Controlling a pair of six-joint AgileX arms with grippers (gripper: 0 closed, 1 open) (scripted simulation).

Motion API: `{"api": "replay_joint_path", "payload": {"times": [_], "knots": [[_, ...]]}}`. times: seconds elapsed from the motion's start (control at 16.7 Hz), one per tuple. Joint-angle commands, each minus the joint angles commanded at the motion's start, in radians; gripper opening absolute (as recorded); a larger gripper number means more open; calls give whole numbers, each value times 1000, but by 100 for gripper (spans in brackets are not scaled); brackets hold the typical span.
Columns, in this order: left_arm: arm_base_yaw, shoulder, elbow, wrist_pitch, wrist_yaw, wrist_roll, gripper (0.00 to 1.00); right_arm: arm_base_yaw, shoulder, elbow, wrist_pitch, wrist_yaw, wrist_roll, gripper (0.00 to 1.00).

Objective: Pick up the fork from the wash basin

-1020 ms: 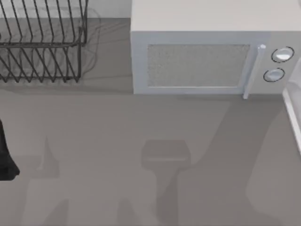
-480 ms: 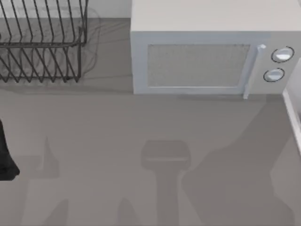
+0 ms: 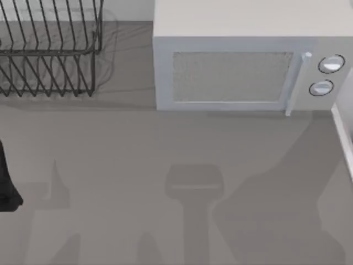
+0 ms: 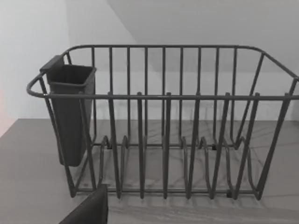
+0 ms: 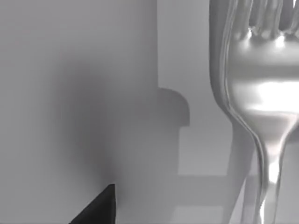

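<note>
- The fork (image 5: 261,107) shows close up in the right wrist view: a shiny silver head with its tines at one end, narrowing into a thin handle. It lies on a pale grey surface crossed by soft shadows.
- A dark fingertip (image 5: 98,207) of the right gripper pokes into the same view, apart from the fork and not touching it. Whether that gripper is spread or pressed together, I cannot tell.
- The left arm (image 3: 6,182) sits at the left edge of the table in the top view, a dark shape just inside the frame.
- In the left wrist view a dark finger (image 4: 91,210) of the left gripper shows at the edge, with nothing against it. I cannot tell how its fingers stand.
- A black wire dish rack (image 4: 163,126) stands in front of the left wrist camera, with a dark cutlery cup (image 4: 70,112) hung on one end. In the top view the rack (image 3: 49,49) is at the table's far left.
- A white microwave (image 3: 242,61) stands at the back of the grey table (image 3: 121,143), right of the rack, door shut, with two round knobs (image 3: 325,74) on its right side.
</note>
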Motion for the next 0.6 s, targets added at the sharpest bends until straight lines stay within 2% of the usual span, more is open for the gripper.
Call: {"api": "replay_joint_path", "payload": {"times": [0.48, 0.6], "knots": [[0, 0, 0, 0, 0, 0, 100, 0, 0, 0, 0, 0, 0, 2], [0, 0, 0, 0, 0, 0, 100, 0, 0, 0, 0, 0, 0, 0]]}}
